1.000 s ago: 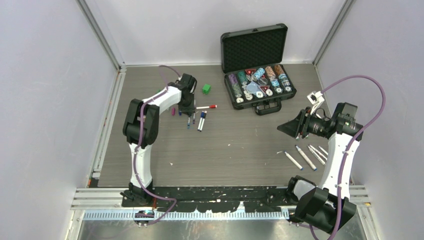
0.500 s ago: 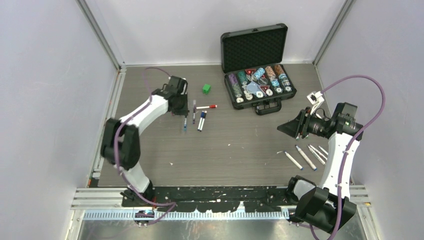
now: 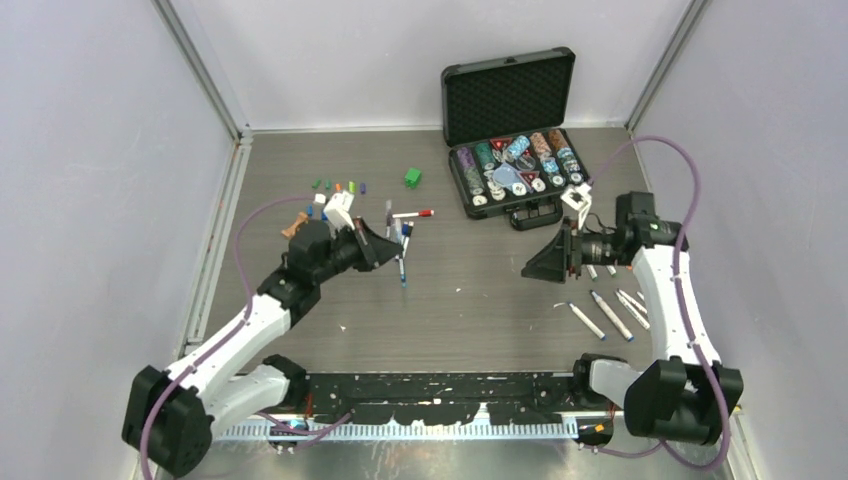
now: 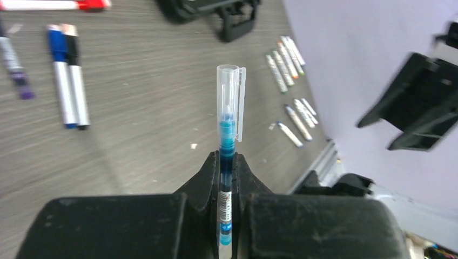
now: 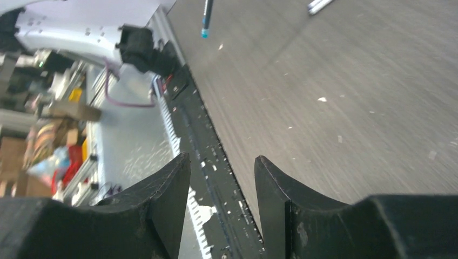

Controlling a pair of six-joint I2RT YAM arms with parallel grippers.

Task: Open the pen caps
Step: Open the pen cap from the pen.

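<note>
Gripping slim teal-ink pen [image 4: 227, 135] in left hand [image 4: 227, 162], clamped on barrel, raised over grey wood-grain counter [image 3: 480, 300], left of centre. With clear plastic cap [image 4: 231, 91] on, aimed toward right hand [image 5: 221, 162], fingers apart, empty, well apart from it. Risks: missing thin cap if misaligned; dragging pen through clamp when pulling.

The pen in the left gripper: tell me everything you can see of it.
The pen is slim, with a translucent teal-blue barrel carrying a white printed label. Its clear cap, which has a clip, is on. The left gripper is shut on the barrel; the capped end sticks out beyond its jaws, above the table.
</note>
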